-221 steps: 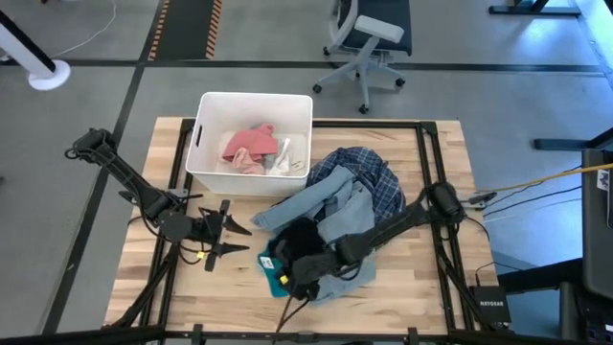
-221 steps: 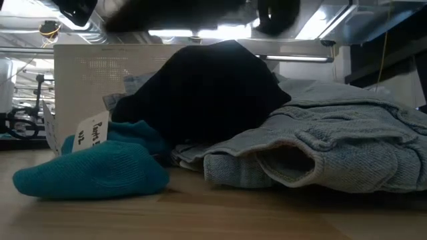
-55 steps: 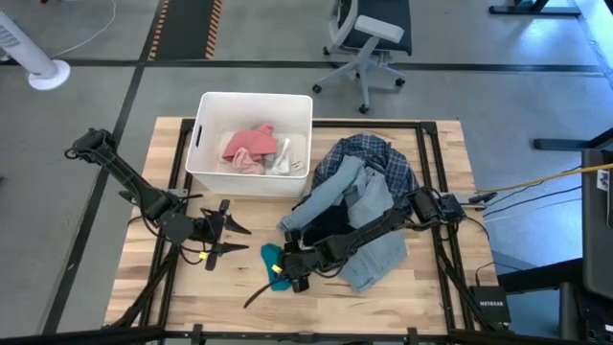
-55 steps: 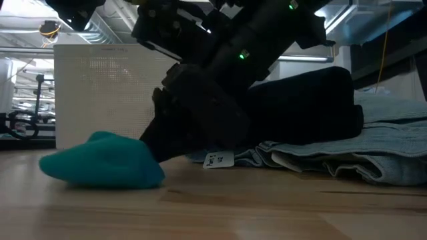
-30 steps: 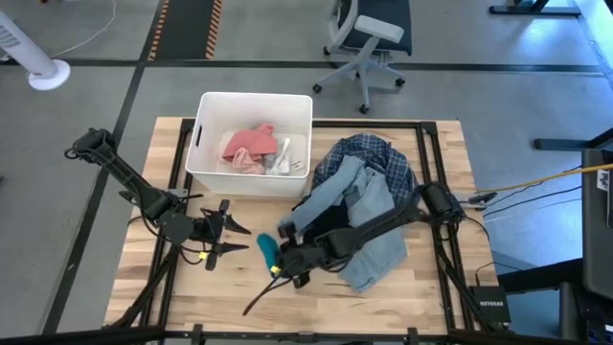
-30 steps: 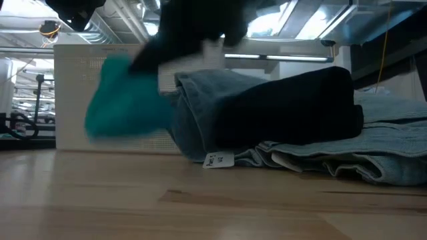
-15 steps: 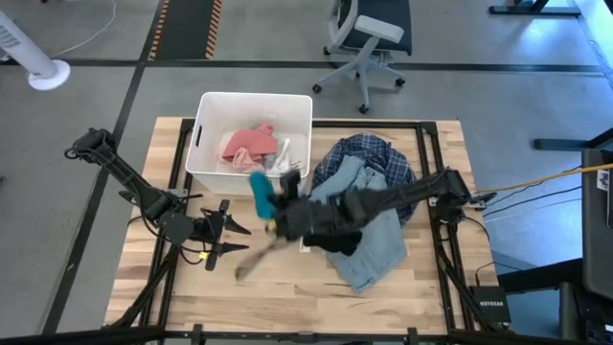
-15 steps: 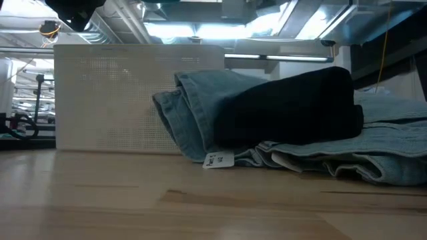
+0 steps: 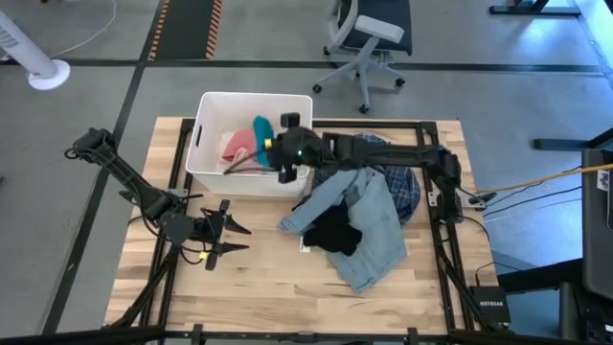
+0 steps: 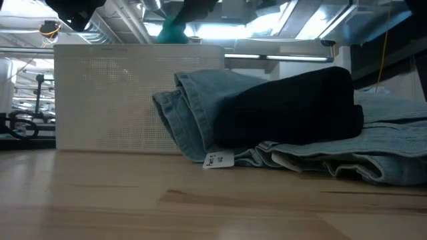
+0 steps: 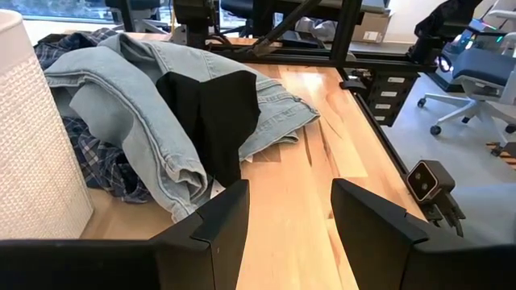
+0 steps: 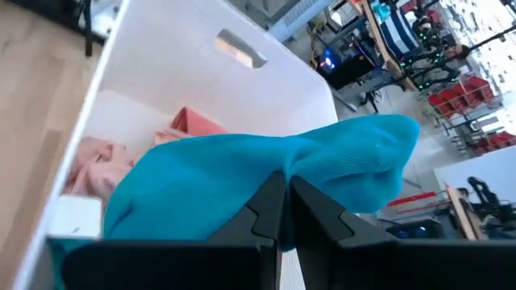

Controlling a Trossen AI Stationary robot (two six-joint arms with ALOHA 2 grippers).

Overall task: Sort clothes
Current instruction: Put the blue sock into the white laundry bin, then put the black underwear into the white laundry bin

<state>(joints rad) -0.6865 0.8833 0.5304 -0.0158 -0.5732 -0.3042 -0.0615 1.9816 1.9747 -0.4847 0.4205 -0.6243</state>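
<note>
Right end effector [image 9: 271,146] clamped on teal socks [image 9: 260,130], suspended above the white bin [image 9: 207,105] at the surface's far edge. Pink piece [image 12: 190,123] inside, partly hidden. Left end effector [image 9: 233,238] spread open, near left edge.

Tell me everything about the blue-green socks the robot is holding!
The teal socks look soft and knitted, bright blue-green, stretched out long on both sides of the fingers. The right pincer is shut on them, its two dark fingers pinching the fabric in the middle. From above, the socks hang in the air over the white bin, above the pink piece lying inside, and touch nothing but the pincer. In the low view they show as a teal blur above the bin's wall.
</note>
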